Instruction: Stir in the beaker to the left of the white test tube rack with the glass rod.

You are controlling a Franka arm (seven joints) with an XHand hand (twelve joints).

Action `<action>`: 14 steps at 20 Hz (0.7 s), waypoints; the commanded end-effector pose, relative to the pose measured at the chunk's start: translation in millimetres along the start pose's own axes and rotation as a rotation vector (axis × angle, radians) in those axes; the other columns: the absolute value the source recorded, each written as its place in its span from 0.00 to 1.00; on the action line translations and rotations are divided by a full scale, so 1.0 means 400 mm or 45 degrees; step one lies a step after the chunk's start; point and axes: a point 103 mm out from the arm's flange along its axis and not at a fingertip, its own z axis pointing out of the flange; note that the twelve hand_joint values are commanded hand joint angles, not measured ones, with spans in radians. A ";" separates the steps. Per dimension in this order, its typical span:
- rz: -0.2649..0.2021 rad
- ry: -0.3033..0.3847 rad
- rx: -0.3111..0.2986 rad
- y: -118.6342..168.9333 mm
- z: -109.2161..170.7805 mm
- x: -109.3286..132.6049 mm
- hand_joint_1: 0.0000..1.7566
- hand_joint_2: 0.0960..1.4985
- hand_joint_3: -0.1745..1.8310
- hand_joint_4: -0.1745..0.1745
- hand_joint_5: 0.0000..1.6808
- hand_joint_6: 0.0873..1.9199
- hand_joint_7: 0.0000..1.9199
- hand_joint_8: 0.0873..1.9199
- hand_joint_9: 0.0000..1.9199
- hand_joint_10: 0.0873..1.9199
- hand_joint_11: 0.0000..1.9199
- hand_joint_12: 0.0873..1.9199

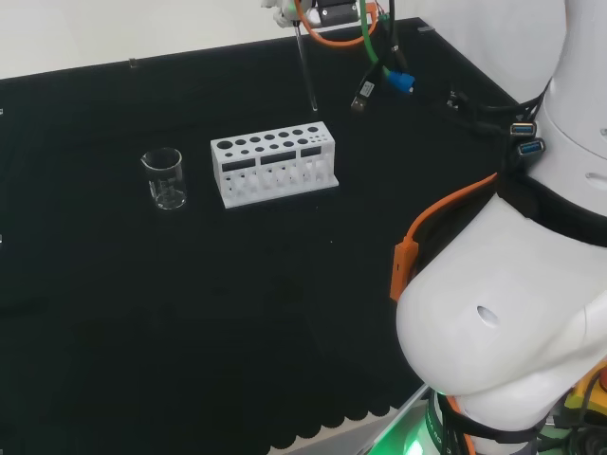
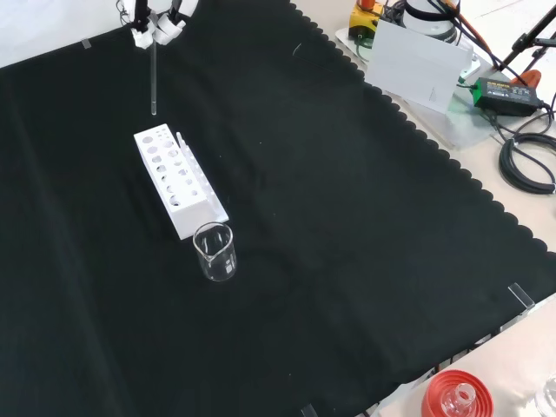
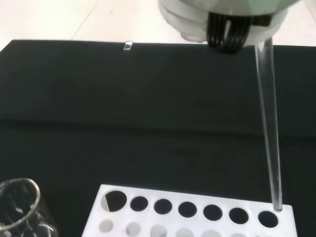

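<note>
Head view: the hand (image 1: 285,9) sits at the top edge, pinching the upper end of the rod (image 1: 307,71), which hangs nearly upright with its tip just above the right end of the rack (image 1: 275,163). The beaker (image 1: 164,178) stands on the cloth just beside the rack's left end, upright and apparently empty. In the front view the hand (image 2: 149,26) is at the top, the rod (image 2: 154,78) points down at the far end of the rack (image 2: 178,181), and the beaker (image 2: 215,252) stands at the near end, close to it. From the wrist view, the rod (image 3: 269,123) ends over a corner hole of the rack (image 3: 197,215), with the beaker (image 3: 22,207) beyond the other end.

The step in hand looks like carrying: the rod is held and lifted clear, not yet over the beaker. The next move calls for travel along the rack's length, keeping the tip above it, then a straight descent inside the rim without knocking the glass.
</note>
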 end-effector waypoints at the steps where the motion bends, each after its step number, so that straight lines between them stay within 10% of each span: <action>1: -0.156 0.084 -0.069 -0.029 0.000 -0.020 0.89 0.46 0.29 0.00 0.69 0.11 0.66 0.28 0.74 0.28 0.66 0.37; 14: -0.160 0.104 -0.083 -0.026 -0.001 0.020 0.89 0.46 0.28 0.00 0.70 0.11 0.66 0.28 0.74 0.29 0.66 0.37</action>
